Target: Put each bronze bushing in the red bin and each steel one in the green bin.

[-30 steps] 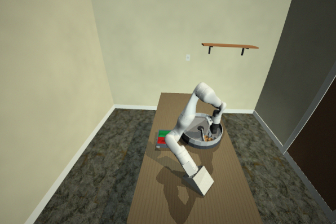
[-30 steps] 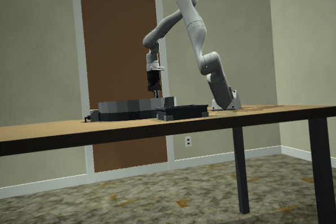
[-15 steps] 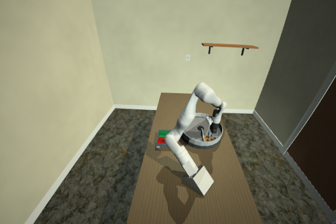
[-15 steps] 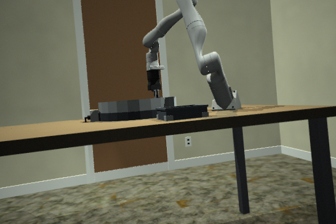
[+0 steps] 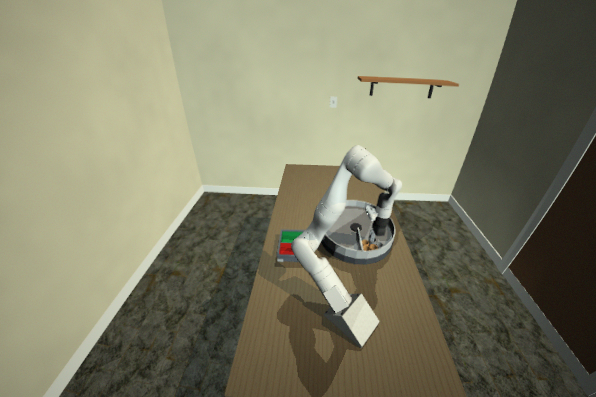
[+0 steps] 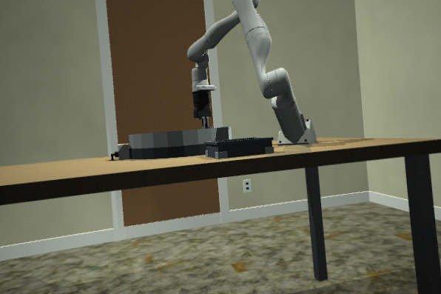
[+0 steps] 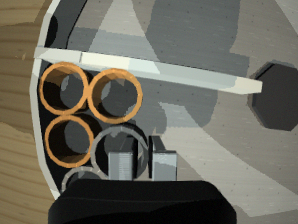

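Observation:
In the wrist view, three bronze bushings [image 7: 64,88], [image 7: 116,96], [image 7: 69,140] stand upright, packed against the turntable rim beside a white guide bar [image 7: 147,70]. My gripper [image 7: 143,150] is shut on the wall of a steel bushing [image 7: 121,151], with one finger inside the ring and one outside. A second steel bushing [image 7: 76,177] shows partly under the gripper body. In the top view, the gripper [image 5: 377,229] reaches down into the turntable [image 5: 355,231] next to the bronze bushings [image 5: 371,245]. The green bin [image 5: 291,236] and red bin [image 5: 287,248] sit to the turntable's left.
The turntable has a raised grey rim [image 6: 177,142] and a dark hub [image 7: 276,96]. The bin tray [image 6: 238,146] stands beside the turntable, on its left. A wall shelf [image 5: 407,81] hangs far behind.

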### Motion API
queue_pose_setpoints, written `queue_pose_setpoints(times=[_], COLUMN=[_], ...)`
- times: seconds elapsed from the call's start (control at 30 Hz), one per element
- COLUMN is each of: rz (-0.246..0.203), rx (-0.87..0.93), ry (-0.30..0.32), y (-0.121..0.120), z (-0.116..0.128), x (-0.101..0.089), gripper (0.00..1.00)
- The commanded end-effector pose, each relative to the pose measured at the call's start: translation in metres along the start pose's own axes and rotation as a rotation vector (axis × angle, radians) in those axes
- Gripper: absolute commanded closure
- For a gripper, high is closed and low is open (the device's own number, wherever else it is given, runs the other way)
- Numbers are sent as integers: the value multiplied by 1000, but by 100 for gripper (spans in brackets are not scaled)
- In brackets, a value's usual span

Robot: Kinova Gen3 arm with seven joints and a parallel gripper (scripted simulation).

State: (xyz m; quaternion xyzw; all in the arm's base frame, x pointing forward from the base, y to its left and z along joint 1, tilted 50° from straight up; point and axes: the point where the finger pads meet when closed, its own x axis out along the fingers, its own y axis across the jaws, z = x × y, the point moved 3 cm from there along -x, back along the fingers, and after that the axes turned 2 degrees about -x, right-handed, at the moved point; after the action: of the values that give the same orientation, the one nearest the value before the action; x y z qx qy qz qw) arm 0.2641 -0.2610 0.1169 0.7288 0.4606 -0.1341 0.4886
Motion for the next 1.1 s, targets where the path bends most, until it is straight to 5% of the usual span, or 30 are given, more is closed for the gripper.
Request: queue_pose_setpoints(times=[0.0,1.07], rz=[0,1], rx=[0,1], ry=[-2,-2], y=[0,0], z=[0,1], x=[-1,-12], gripper=[100,100])
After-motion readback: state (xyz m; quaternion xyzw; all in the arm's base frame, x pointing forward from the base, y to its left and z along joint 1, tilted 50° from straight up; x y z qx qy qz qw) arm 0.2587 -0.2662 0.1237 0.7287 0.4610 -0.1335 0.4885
